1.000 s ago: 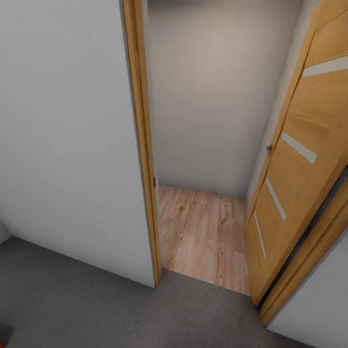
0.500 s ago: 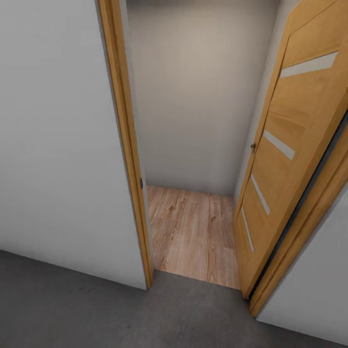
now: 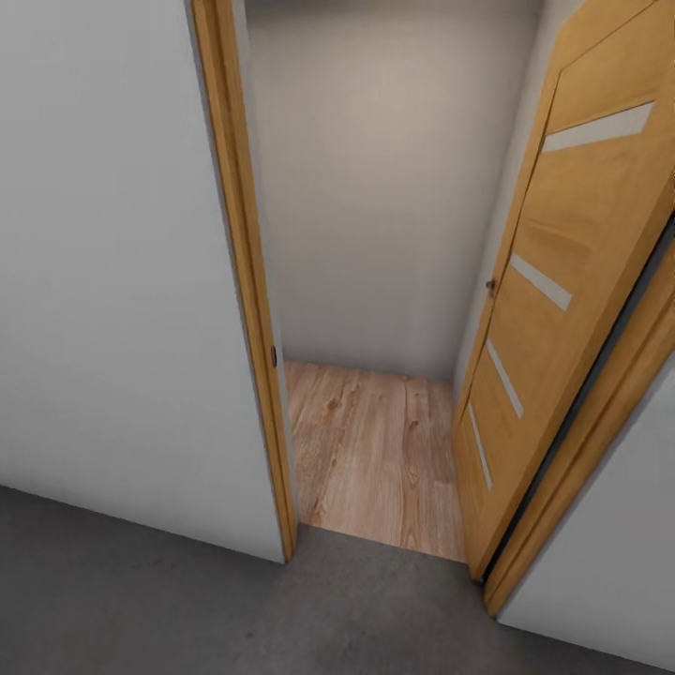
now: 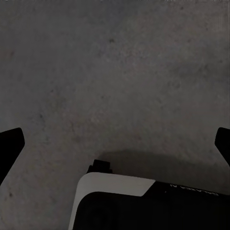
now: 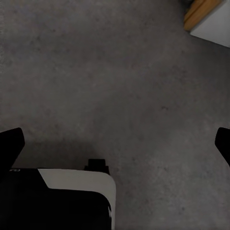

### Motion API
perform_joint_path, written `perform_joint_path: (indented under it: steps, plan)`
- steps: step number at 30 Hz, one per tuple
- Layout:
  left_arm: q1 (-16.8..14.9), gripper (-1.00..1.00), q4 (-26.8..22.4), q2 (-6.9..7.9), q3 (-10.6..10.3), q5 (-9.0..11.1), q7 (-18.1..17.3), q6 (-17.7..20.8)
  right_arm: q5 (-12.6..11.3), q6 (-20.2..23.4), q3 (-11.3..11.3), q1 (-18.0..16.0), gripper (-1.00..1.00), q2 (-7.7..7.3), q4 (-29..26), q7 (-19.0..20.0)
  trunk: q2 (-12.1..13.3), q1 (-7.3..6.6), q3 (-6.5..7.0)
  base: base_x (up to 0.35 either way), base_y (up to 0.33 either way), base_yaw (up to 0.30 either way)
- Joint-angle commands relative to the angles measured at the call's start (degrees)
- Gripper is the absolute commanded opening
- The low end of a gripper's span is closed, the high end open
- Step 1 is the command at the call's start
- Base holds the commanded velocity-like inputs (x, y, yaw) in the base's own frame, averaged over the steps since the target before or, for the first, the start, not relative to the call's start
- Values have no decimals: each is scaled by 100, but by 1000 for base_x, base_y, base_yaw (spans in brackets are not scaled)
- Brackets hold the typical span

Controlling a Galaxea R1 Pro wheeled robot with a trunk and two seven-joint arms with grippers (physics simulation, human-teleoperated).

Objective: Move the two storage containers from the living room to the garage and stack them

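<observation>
Both grippers (image 4: pixel 115 143) (image 5: pixel 115 143) spread, over concrete floor (image 4: pixel 120 72)

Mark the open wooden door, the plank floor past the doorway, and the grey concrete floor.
wooden door (image 3: pixel 562 309): head view, middle of its panelled face.
plank floor (image 3: pixel 375 450): head view, bare boards beyond the threshold.
concrete floor (image 3: pixel 141 600): head view, bare patch before the wall.

The floor (image 3: pixel 141 600) is a dark grey, rough concrete surface with faint mottling, spanning the near foreground of the head view. It ends at the doorway threshold, where light wood planking begins. In the left wrist view the floor (image 4: pixel 115 72) appears flat and bare, possibly slightly stained; the dim render prevents confirmation.
</observation>
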Motion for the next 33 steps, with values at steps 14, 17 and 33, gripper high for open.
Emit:
perform_joint_path:
  steps: [14, 17, 33]
  plan:
    - [-1, 100, 2, -9, 11, 50, -2, -16, 29, -11, 43, -5, 100, -2, 5, -31, -8, 2, 48, 0, 0, 0]
    - [0, 100, 2, -9, 11, 50, -2, -16, 28, -11, 42, -5, 100, -2, 5, -27, -8, 2, 48, 0, 0, 0]
    - [-1, 100, 2, -9, 11, 50, -2, -16, 36, -14, 51, -5, 100, -2, 5, -22, -8, 2, 48, 0, 0, 0]
